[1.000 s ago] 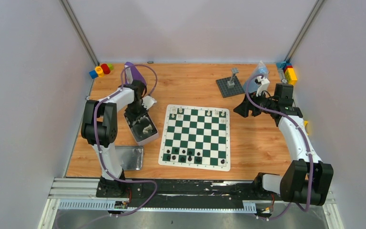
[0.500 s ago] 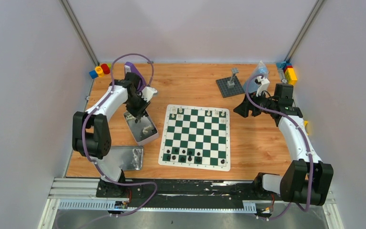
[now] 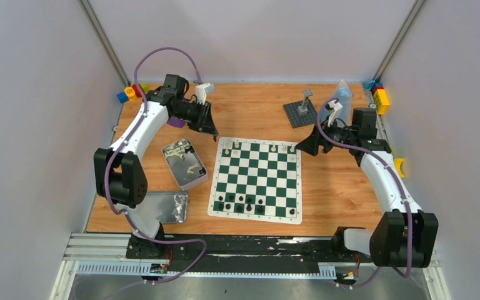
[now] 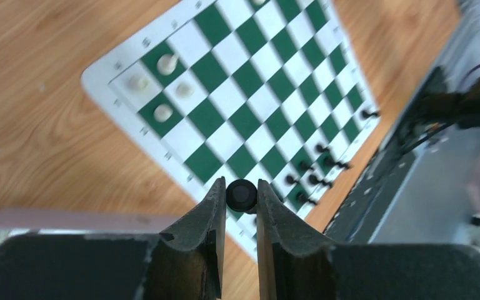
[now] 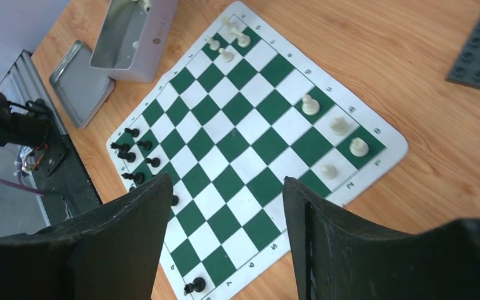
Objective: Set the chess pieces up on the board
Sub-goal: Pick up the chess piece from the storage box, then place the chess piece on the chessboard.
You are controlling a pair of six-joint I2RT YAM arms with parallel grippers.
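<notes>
Left gripper (image 4: pixel 240 187): mine, clenched on one black piece (image 4: pixel 240 195), which sits pinched between the two fingertips, round end facing the wrist camera. In the top view this gripper (image 3: pixel 212 129) hangs over the bare wood of the table (image 3: pixel 256 112), just beside the far left corner of the board (image 3: pixel 257 177). Right gripper (image 5: pixel 226 181): mine, jaws spread wide, nothing between them; in the top view it (image 3: pixel 303 147) sits just off the board's far right corner. Board: a flat green and white checkered mat with a white border, lying in the middle of the table between my two arms. White pieces (image 5: pixel 339 125): eight counted from the right wrist view, four clustered at one far corner and four toward the other, all on the two far rows. Black pieces (image 3: pixel 240 204): a loose group on the two near rows, bunched toward the left, plus one alone at the near right corner (image 3: pixel 292 212); all appear upright, though they are too small to name by type. Tin (image 3: pixel 195 181): open, left of the board, with pale pieces lying inside. Lid (image 3: pixel 162 207): shiny metal, flat on the table nearer my left base, apart from the tin. Baseplate (image 3: pixel 301 114): dark grey with a post, beyond the board's far right corner.
</notes>
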